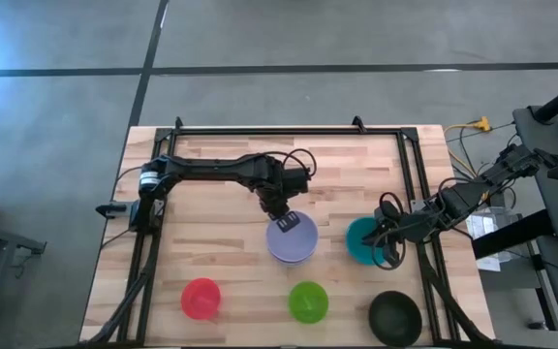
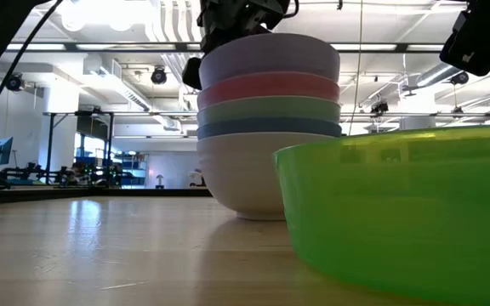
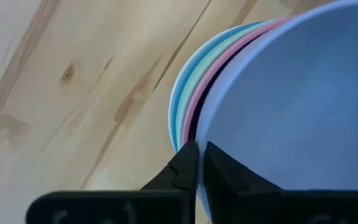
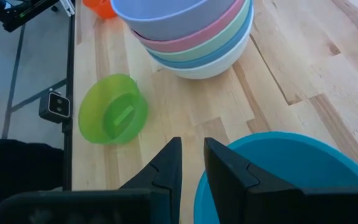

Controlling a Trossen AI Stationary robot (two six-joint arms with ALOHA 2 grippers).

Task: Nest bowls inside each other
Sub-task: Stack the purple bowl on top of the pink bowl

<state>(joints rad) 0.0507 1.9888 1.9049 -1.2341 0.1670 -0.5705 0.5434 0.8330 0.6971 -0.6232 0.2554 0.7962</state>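
Note:
A stack of five nested bowls stands mid-table, the white one (image 2: 245,174) at the bottom on its base, then blue, pale green and pink. The lavender bowl (image 1: 294,244) sits on top. My left gripper (image 3: 201,163) is at the stack's far-left side, shut on the lavender bowl. The teal bowl (image 1: 360,240) stands on the table right of the stack. My right gripper (image 4: 191,155) is in the air well above it, open by a narrow gap. Both fingers are above the bowl; they do not touch it. My left gripper pinches the lavender bowl's rim (image 3: 202,134) on its far-left side, one finger inside the bowl and one outside. The fingers come from above, pointing down. The bowl sits nested in the pink bowl (image 2: 270,87), about level.
Three single bowls stand in a row near the table's near edge: red (image 1: 201,298), bright green (image 1: 308,301) and black (image 1: 395,317). The green bowl fills the low view's right foreground. A black frame rail (image 1: 289,130) runs along the far edge, with cables at the right side.

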